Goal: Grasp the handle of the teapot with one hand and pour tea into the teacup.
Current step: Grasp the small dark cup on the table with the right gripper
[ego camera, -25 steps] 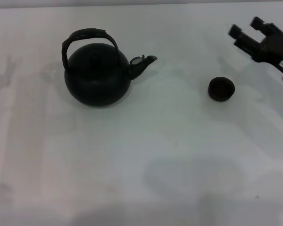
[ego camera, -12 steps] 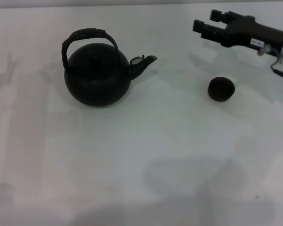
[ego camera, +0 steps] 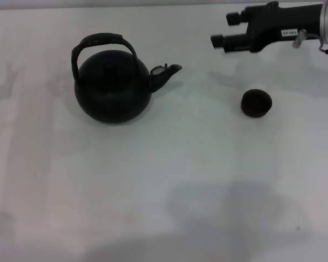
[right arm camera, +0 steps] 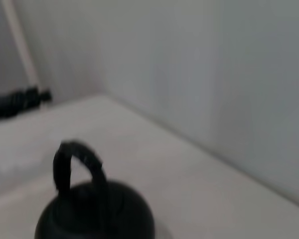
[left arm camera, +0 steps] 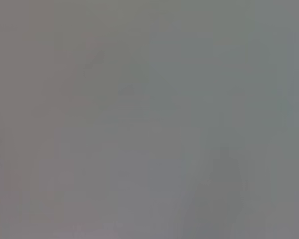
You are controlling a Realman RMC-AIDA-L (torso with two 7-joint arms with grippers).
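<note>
The black round teapot (ego camera: 113, 87) stands left of the middle of the white table, its spout (ego camera: 167, 71) pointing right. Its arched handle (ego camera: 101, 39) stands upright over the top, with nothing touching it. The small dark teacup (ego camera: 256, 102) sits to the right, apart from the pot. My right gripper (ego camera: 223, 29) hovers at the far right, beyond the teacup, pointing left toward the pot, open and holding nothing. In the right wrist view the teapot (right arm camera: 97, 214) and its handle (right arm camera: 79, 154) lie ahead at some distance. My left gripper shows at the left edge of that view.
The white table (ego camera: 164, 180) runs back to a pale wall (right arm camera: 214, 74). The dark, blurred shape beyond the pot in the right wrist view is my left gripper, held above the table. The left wrist view shows only plain grey.
My right gripper has come in from the right edge, moving left and farther back, and has turned so that it points left. Teapot and teacup have not moved.
</note>
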